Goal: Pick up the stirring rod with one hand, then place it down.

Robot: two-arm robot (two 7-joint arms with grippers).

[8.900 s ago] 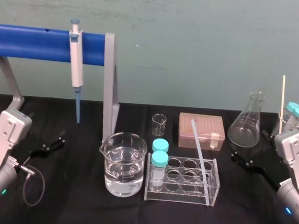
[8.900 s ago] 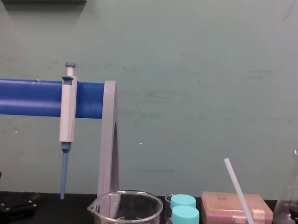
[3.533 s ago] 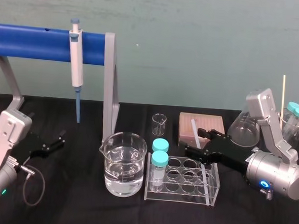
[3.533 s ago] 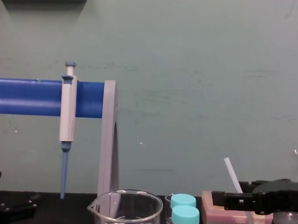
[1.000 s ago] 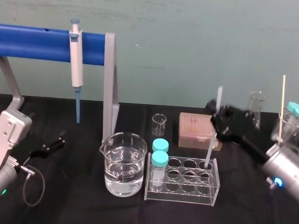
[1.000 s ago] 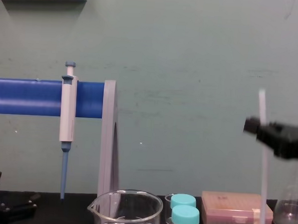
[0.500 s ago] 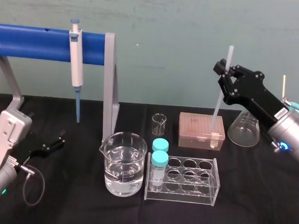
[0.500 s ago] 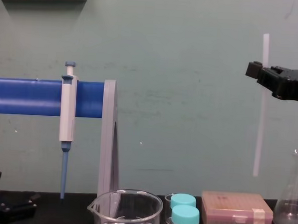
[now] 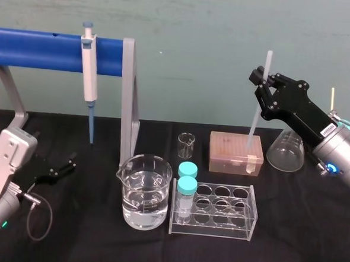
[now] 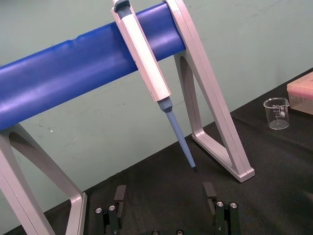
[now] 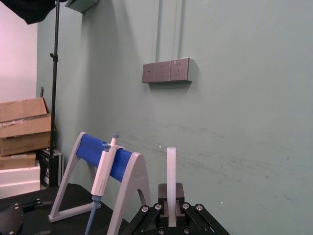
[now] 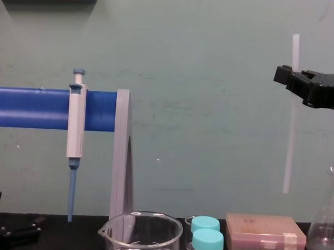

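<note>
Above tip box [image 9: 235,154], near flask [image 9: 285,151]: stirring rod [image 9: 255,115] near upright, right gripper [image 9: 262,83] fingers closed on it; left gripper [image 9: 63,167] parked, fingers apart.

On your table [image 9: 85,232] you see a blue stand [image 9: 37,50] with a pipette [image 9: 89,72] hanging from its bar. To its right a beaker [image 9: 146,191] holds water, with a small beaker [image 9: 186,146] behind. Beside them a clear rack [image 9: 217,225] holds two teal-capped tubes [image 9: 187,188]. A tan box [image 9: 233,152] sits behind the rack, and a flask [image 9: 285,151] is farther right.
</note>
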